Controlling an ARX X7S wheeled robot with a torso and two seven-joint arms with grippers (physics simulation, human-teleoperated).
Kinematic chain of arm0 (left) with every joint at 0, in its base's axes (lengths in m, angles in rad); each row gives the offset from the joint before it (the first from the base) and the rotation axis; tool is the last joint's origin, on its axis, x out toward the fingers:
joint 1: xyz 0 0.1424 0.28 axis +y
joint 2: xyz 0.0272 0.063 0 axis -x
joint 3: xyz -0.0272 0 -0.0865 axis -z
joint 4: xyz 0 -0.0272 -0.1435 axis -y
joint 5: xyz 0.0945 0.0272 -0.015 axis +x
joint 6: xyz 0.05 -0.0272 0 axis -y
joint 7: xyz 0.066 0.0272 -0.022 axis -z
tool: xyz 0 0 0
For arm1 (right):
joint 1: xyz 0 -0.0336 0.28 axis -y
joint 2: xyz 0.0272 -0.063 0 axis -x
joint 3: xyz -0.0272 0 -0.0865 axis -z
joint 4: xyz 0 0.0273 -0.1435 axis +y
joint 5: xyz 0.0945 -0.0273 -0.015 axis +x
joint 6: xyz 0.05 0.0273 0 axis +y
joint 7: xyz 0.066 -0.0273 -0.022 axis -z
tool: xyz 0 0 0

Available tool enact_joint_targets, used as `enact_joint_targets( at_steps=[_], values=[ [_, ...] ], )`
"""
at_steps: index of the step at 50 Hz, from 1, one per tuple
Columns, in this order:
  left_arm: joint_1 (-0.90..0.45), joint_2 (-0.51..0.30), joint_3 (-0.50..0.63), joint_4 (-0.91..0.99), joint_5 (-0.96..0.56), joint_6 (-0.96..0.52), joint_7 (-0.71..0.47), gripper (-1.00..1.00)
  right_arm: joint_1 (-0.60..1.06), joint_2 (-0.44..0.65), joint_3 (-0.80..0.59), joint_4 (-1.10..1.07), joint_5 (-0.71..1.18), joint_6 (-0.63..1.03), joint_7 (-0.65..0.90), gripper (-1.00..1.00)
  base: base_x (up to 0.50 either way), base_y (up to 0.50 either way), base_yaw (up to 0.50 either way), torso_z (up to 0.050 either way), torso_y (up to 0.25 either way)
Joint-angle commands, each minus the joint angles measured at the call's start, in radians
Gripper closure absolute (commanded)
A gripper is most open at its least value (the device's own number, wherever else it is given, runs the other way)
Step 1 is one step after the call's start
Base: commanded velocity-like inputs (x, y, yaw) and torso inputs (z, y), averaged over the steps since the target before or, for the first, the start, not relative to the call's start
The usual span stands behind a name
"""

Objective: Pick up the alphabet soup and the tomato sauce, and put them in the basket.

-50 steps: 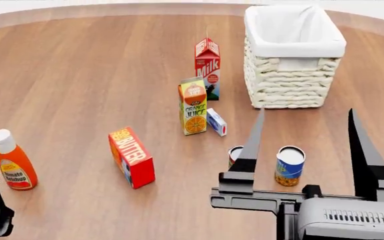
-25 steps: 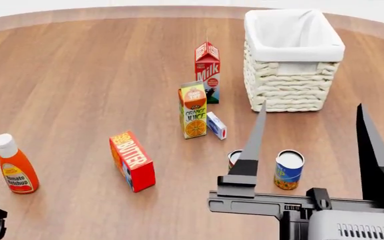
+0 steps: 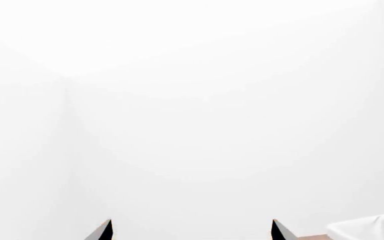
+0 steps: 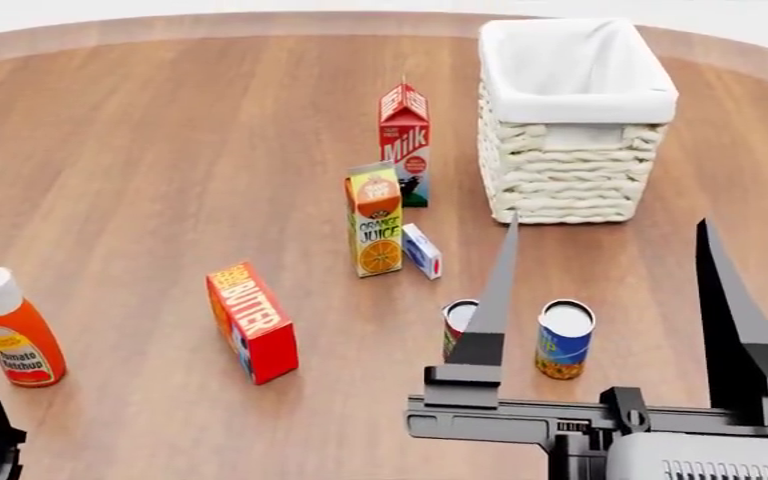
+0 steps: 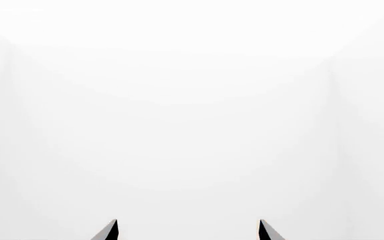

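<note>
At the near edge of the head view, the right gripper [image 4: 604, 260] stands with its two dark, tapering fingers spread wide, holding nothing and touching nothing. Between those fingers in the picture, beyond them on the table, stands the alphabet soup [image 4: 564, 339], an upright can with a blue and yellow label and a pale metal top. Just beside it, partly hidden behind the gripper's left finger, is the tomato sauce [image 4: 458, 327], also upright. Further off, past both cans, sits the basket [image 4: 574, 178], rectangular, of cream woven wicker with a white cloth lining over its rim.

Of the left gripper [image 3: 190, 230] only two dark fingertips show in its wrist view, set apart with nothing between them.

On the round wooden table [image 4: 157, 170] also stand an orange juice carton [image 4: 376, 220], a milk carton [image 4: 404, 143], a small blue and white box [image 4: 422, 250], a red butter box [image 4: 251, 322] and a tomato ketchup bottle [image 4: 13, 330].
</note>
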Motion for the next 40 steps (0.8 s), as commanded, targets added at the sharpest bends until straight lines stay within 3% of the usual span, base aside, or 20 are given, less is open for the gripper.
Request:
enact_joint_targets(
  at_steps=[1,12,13,19,24,30,34,40],
  values=[
    [0.003,-0.010,0.003,0.001,-0.010,0.004,-0.009,-1.00,-0.028,0.010,-0.011,0.036,0.004,-0.059,0.010,-1.00,0.00,-0.10,0.00,0.000,0.000],
    [0.006,-0.018,0.006,-0.002,-0.015,0.008,-0.019,-1.00,0.006,0.022,-0.016,0.003,0.018,0.011,0.022,-1.00,0.00,-0.09,0.00,0.000,0.000],
    [0.006,-0.019,0.007,-0.001,-0.014,0.007,-0.019,-1.00,-0.025,0.022,-0.020,0.035,0.012,-0.051,0.021,-1.00,0.00,-0.10,0.00,0.000,0.000],
    [0.007,-0.023,0.009,0.004,-0.017,0.003,-0.024,-1.00,-0.032,0.027,-0.024,0.039,0.014,-0.062,0.026,-1.00,0.00,-0.10,0.00,0.000,0.000],
    [0.011,-0.027,0.011,0.003,-0.018,0.006,-0.028,-1.00,0.004,0.032,-0.021,-0.002,0.028,0.015,0.033,-1.00,0.00,-0.09,0.00,0.000,0.000],
    [0.011,-0.031,0.013,0.004,-0.019,0.003,-0.032,-1.00,-0.033,0.035,-0.030,0.038,0.019,-0.063,0.036,-1.00,0.00,-0.09,0.00,0.000,0.000],
    [0.009,-0.033,0.015,0.005,-0.022,0.002,-0.034,-1.00,0.008,0.040,-0.027,-0.005,0.034,0.019,0.041,-1.00,0.00,-0.10,0.00,0.000,0.000],
    [0.009,-0.037,0.020,0.005,-0.020,0.001,-0.038,-1.00,-0.032,0.043,-0.034,0.036,0.026,-0.062,0.042,-1.00,0.00,-0.10,0.00,0.000,0.000]
  ],
)
